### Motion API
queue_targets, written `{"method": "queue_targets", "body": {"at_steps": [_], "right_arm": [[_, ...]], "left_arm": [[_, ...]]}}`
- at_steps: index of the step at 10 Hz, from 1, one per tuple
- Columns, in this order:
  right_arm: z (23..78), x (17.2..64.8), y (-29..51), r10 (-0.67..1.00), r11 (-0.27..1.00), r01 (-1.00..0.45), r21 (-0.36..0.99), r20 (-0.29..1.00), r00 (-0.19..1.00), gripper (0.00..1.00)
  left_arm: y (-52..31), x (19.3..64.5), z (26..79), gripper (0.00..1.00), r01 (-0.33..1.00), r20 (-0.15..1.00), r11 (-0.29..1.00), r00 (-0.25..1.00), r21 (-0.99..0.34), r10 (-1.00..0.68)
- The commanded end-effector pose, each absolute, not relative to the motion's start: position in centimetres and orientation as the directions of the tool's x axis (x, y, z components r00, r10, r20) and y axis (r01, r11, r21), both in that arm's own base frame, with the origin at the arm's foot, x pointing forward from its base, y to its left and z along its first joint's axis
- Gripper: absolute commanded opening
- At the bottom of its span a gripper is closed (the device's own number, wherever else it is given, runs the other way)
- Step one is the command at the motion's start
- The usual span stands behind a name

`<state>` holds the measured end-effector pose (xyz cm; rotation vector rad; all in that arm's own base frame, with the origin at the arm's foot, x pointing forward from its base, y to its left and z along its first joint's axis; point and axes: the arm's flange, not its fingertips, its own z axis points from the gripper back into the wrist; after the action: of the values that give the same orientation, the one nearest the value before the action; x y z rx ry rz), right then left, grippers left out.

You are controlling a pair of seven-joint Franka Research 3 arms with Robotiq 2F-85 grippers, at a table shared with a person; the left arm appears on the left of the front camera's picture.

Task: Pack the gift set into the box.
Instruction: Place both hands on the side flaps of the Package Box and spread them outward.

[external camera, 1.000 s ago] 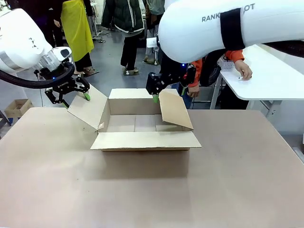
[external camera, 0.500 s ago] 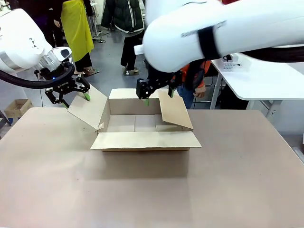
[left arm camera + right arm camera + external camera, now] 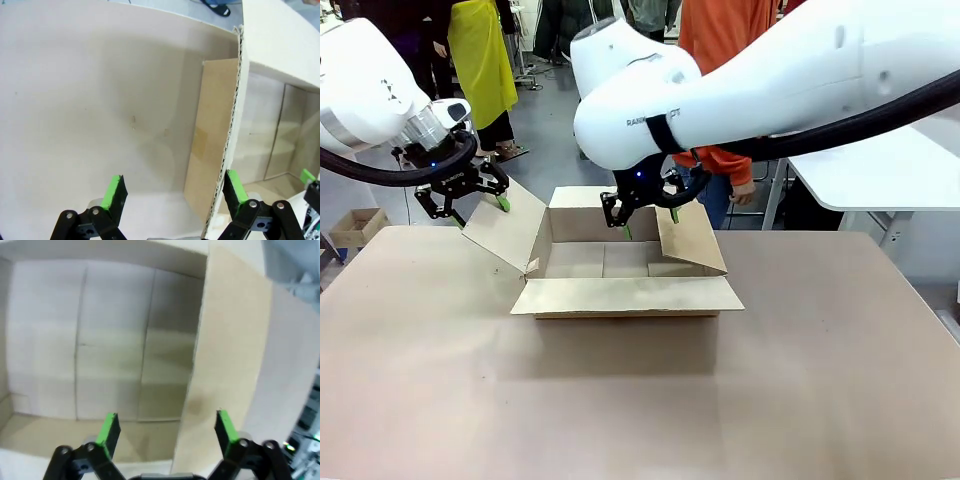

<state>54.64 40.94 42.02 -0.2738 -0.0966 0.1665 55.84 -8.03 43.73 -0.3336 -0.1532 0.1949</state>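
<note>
the box (image 3: pixel 620 262) sits open on the bench (image 3: pixel 620 400), midway across and toward the far edge, with its right flap leaning inward over the opening. its near flap (image 3: pixel 625 296) lies almost flat toward the camera side, and the far flap (image 3: pixel 582 198) stands up.

the left claw (image 3: pixel 467 205) hangs at the upper edge of the left flap (image 3: pixel 505 232), which leans out over the bench. its fingers (image 3: pixel 116 187) are spread apart with nothing clamped. in the left wrist view the flap's corrugated edge (image 3: pixel 231 130) runs up between them, close to the one on the picture's right.

the right claw (image 3: pixel 648 220) reaches across to the box's far right corner, at the top of the right flap (image 3: pixel 690 235). in the right wrist view its fingers (image 3: pixel 109 426) are also apart, with that flap (image 3: pixel 225 350) rising between them. the box floor (image 3: pixel 115 340) beyond shows plain cardboard with fold lines.

a person in an orange top (image 3: pixel 715 30) stands beyond the far edge of the bench.
</note>
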Motion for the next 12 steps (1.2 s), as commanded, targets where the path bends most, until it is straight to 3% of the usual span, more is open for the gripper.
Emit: {"method": "queue_targets", "body": {"at_steps": [1,4,7,12], "right_arm": [[41.8,56.7,41.2,0.100,0.947,-0.067,-0.314,0.092,0.991,1.00],[41.1,57.2,39.4,0.023,0.895,0.028,-0.444,0.109,0.994,1.00],[43.6,57.1,35.8,-0.030,0.885,0.080,-0.459,0.116,0.993,1.00],[46.3,55.2,25.5,-0.142,0.952,0.168,-0.255,0.118,0.983,1.00]], "left_arm": [[-8.1,55.7,44.0,1.00,-0.177,0.125,0.928,0.966,-0.329,0.228],[-8.1,55.7,44.0,1.00,-0.177,0.125,0.928,0.966,-0.329,0.228],[-8.1,55.7,44.0,1.00,-0.177,0.125,0.928,0.966,-0.329,0.228],[-8.1,55.7,44.0,1.00,-0.177,0.125,0.928,0.966,-0.329,0.228]]}}
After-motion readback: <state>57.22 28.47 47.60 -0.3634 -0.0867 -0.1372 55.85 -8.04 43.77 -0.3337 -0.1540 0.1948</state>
